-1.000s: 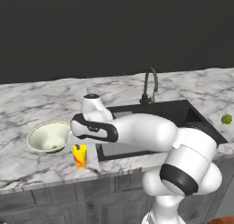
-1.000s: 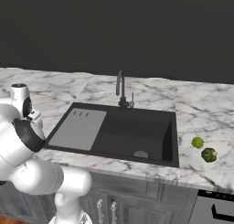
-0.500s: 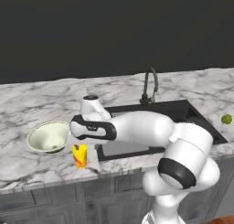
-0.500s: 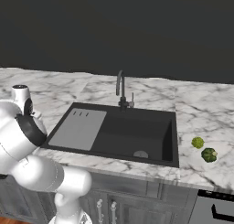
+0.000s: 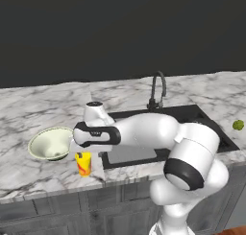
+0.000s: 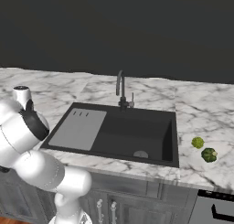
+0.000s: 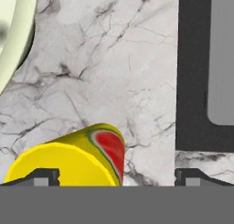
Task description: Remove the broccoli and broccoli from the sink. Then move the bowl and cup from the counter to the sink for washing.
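The small yellow cup (image 7: pixel 75 161) with a red mark stands on the marble counter (image 7: pixel 114 72), low between my gripper's (image 7: pixel 117 177) wide-open fingertips and nearer the left one. From the left base camera my hand hangs just above the cup (image 5: pixel 83 163), with the pale wide bowl (image 5: pixel 50 144) beside it on the left. The bowl's rim (image 7: pixel 16 35) also shows from the hand camera. Two broccoli florets (image 6: pixel 197 142) (image 6: pixel 209 154) lie on the counter right of the black sink (image 6: pixel 137 132); one floret (image 5: pixel 238 125) shows from the left base camera.
The sink's grey flat panel (image 6: pixel 77 129) fills its left part, close to the cup, and the dark gooseneck tap (image 6: pixel 120 88) rises behind the basin. The counter's front edge (image 5: pixel 57 188) runs just in front of the cup.
The hand has hardly moved over the cup. The elbow has swung a little to the left. The gripper stays open; the cup and bowl have not moved.
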